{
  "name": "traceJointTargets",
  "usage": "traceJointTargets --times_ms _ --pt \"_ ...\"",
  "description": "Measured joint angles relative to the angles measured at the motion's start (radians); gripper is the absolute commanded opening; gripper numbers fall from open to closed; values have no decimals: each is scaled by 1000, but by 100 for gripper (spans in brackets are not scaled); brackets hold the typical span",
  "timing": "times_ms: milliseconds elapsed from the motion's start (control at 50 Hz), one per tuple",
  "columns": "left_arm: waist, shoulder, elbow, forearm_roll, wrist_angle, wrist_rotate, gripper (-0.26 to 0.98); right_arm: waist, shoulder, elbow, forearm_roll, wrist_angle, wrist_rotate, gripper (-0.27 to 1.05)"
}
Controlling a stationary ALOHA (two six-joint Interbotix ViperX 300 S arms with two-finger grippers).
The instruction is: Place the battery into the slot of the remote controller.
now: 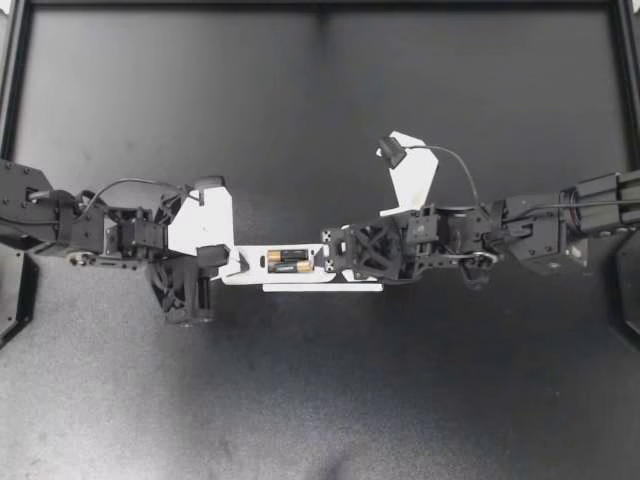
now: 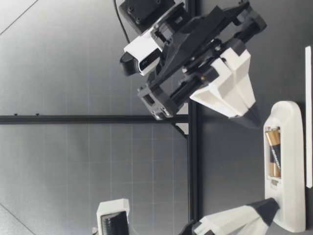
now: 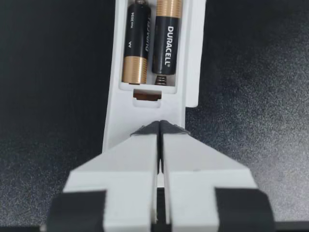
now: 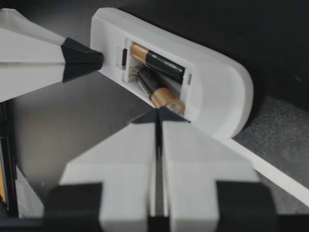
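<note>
Matte black tabletop [image 1: 320, 400], black frame rail [image 2: 73, 119] at its far edge, grey gridded backdrop [image 2: 73, 171] beyond, even diffuse light.

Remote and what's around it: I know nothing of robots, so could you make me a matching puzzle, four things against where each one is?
Things:
1 batteries
2 left tool
3 right tool
4 white strip

Places:
A flat on the table beside the remote
B shut, tip on the remote's end
C inside the remote
D shut, tip over the batteries

Pairs: 1-C, 2-B, 3-D, 4-A.
</note>
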Motion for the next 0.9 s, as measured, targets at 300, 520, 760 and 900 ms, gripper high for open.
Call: traceJointTargets --times_ms 300,520,760,900 --pt "0 3 0 0 -2 0 -16 2 28 -20 -8 9 -2 -14" --pt "0 2 2 0 0 2 -16 3 55 -49 -31 20 0 -14" --pt "0 2 0 2 0 0 -16 3 66 -57 -49 57 -2 -14" --pt "0 3 -6 2 2 3 -16 3 51 -49 -61 72 -6 -14"
